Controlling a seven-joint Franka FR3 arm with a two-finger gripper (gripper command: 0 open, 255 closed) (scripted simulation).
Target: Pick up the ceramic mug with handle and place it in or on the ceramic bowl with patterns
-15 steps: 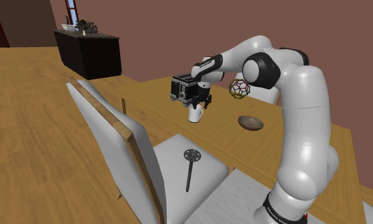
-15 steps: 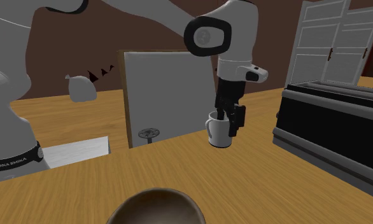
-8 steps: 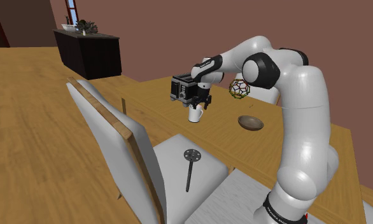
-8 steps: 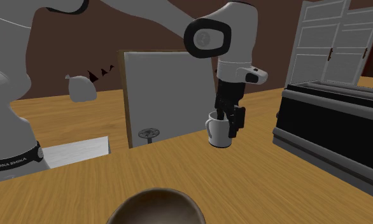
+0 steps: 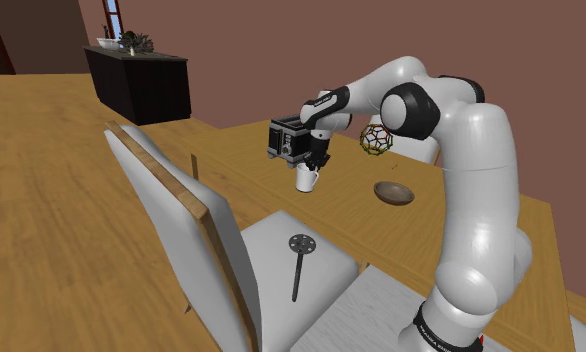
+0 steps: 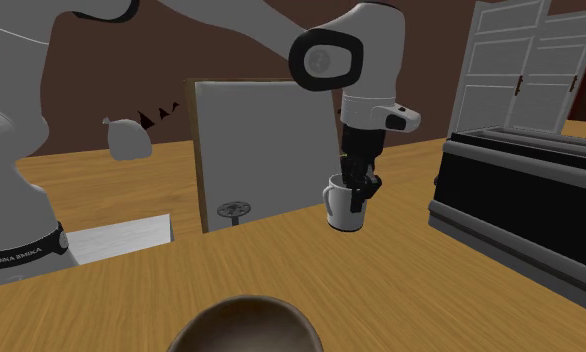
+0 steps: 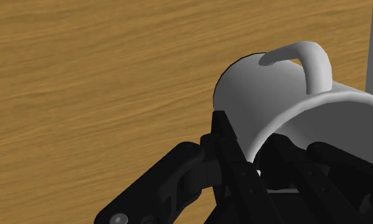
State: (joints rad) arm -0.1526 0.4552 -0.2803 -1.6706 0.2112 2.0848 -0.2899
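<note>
Your gripper has just pinched shut on the wall of the white mug, which stands on the tabletop; grasp made, lift toward the brown bowl

Arm: thick, rounded segments are covered in smooth, glossy white shells.
Joints: dark grey to black rings and round caps are set between the white segments.
Base band: a black collar is printed with small white lettering, "FRANKA EMIKA"; a thin red line is seen beneath it in the shoulder view.
Gripper: everything is finished in plain black.
Fingers: two slim black bars are joined by black links.
Screw: a small round grey head is set in one link.
</note>
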